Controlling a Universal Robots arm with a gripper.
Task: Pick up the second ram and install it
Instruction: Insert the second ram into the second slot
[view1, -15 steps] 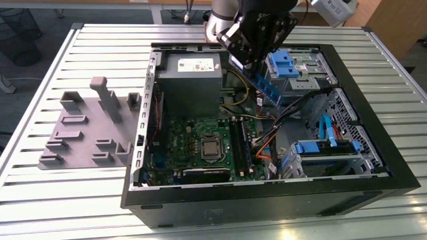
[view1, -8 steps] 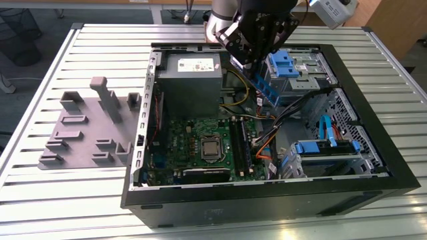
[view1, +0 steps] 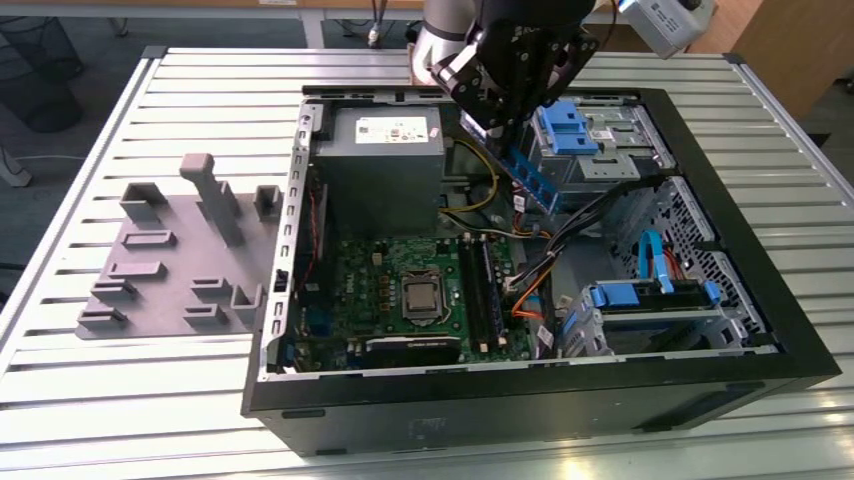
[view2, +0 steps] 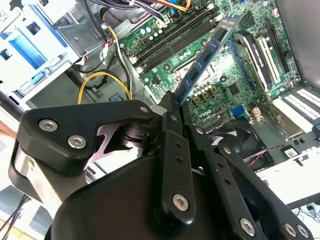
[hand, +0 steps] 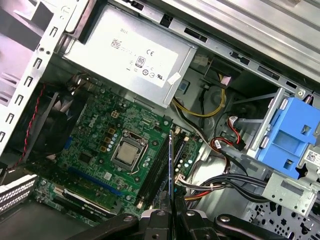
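While the arm is hanging over the open case (view1: 747, 330), the gripper (view1: 507, 130) is clenching the ram (view1: 534, 180) near its middle, jaws flat on its faces, above the slots (view1: 483, 290). It looks light, stiff, fragile; the edges are the safest hold.

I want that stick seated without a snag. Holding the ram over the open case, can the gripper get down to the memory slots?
Probably yes. The gripper holds the second ram above the open case; the memory slots lie uncovered beneath it, though the cable bundle runs close beside them.
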